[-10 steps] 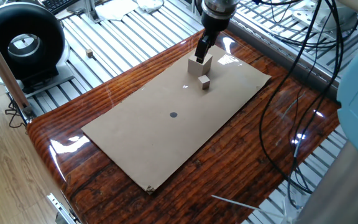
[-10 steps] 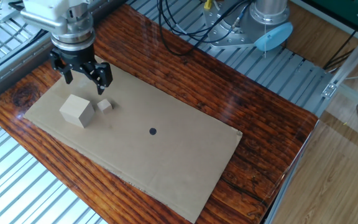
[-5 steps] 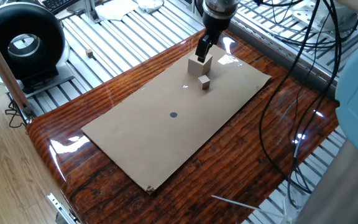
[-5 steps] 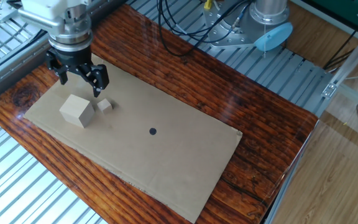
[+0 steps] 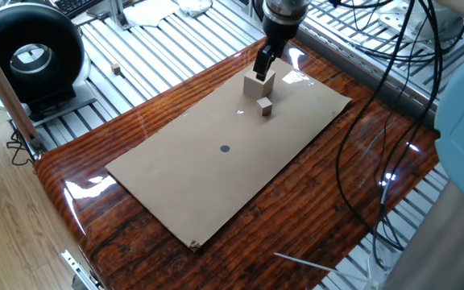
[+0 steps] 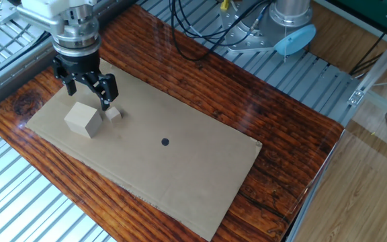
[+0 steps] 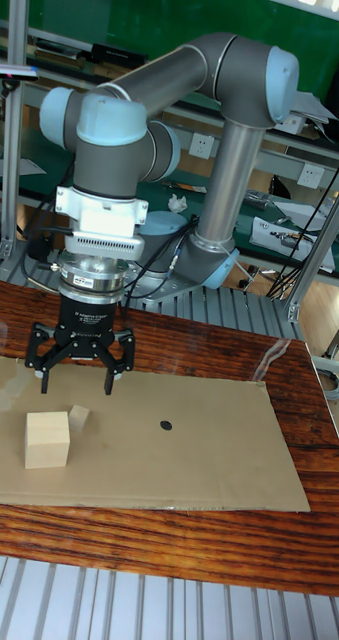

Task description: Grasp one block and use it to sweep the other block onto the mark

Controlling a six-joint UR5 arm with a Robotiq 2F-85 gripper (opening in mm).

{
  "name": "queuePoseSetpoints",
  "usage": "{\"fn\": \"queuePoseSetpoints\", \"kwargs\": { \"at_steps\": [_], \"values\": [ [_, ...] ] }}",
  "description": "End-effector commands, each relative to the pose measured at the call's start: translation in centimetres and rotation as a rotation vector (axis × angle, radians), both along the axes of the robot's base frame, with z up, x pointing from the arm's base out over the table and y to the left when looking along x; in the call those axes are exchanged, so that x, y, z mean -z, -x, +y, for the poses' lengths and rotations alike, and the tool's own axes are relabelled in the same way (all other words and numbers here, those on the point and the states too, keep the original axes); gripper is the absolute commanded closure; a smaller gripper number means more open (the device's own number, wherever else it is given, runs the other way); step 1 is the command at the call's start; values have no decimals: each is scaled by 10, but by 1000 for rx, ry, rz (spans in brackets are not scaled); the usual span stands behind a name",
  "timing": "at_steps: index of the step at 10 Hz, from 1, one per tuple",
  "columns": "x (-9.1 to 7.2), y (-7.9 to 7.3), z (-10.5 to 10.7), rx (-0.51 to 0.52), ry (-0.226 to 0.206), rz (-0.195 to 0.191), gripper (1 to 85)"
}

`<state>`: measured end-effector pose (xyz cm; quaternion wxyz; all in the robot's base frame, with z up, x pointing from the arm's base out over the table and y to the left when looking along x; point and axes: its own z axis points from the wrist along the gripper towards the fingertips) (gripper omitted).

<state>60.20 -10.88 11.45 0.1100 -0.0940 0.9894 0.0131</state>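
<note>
Resting on glossy wooden table (image 6: 200,60): brown cardboard (image 6: 193,168) | metal-slatted bench (image 5: 167,44) around | hand (image 7: 77,378) spread, empty

Over the last second my hand (image 6: 86,89) has drifted a little toward the large cube (image 6: 82,119), sliding back along the cardboard's (image 6: 180,168) far end. In the other fixed view it has shifted slightly left and lower, so that one fingertip (image 6: 105,103) now hangs just above the small cube (image 6: 114,113), where earlier it sat farther up and to the right. My fingers have kept their spread.
</note>
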Motion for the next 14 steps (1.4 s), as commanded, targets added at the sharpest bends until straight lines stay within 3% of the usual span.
{"fn": "queuePoseSetpoints", "kwargs": {
  "at_steps": [1, 2, 3, 6, 9, 11, 14],
  "values": [
    [-1, -9, -6, -2, 15, -14, 7],
    [0, -17, -17, -26, 56, -28, 7],
    [4, -25, -25, -43, 69, -30, 7],
    [20, -37, -34, -57, 37, -23, 7],
    [32, -31, -36, -72, 42, 22, 7],
    [39, -21, -35, -76, 37, 73, 7],
    [45, -11, -26, -45, -7, 123, 7]
  ]
}}
